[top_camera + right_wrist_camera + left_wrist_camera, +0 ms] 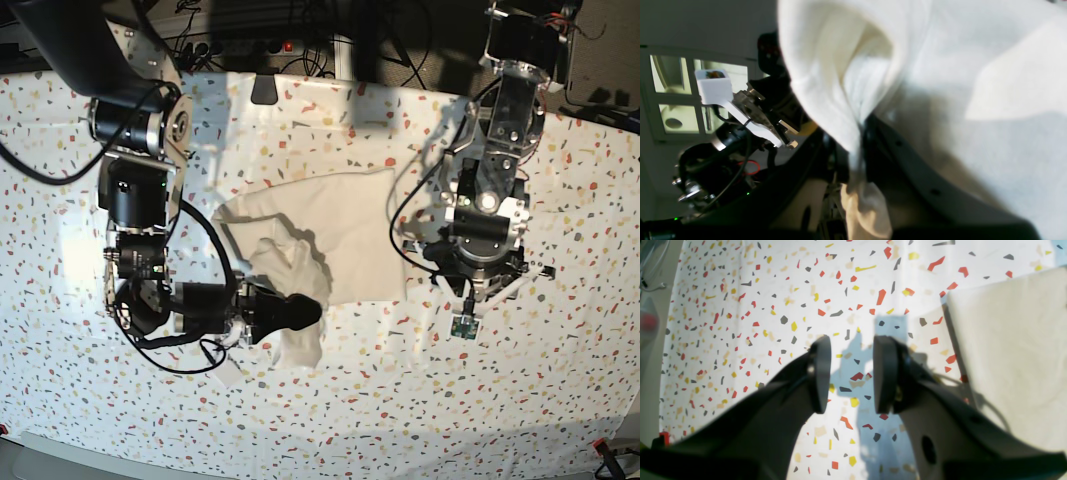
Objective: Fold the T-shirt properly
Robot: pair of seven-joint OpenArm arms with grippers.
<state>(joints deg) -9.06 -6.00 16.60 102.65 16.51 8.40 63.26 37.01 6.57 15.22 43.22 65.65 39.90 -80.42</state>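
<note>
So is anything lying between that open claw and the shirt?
Nothing visible. The open left gripper hangs over bare speckled table, with the T-shirt edge just beside it and only tabletop between them. The right gripper is already shut on the shirt's other side.

Base overhead, wrists close behind claws, sharing T-shirt (pixel 340 235)

White T-shirt (pixel 340 235) lies crumpled and partly folded mid-counter, plain side up, its near edge bunched and lifted
</note>
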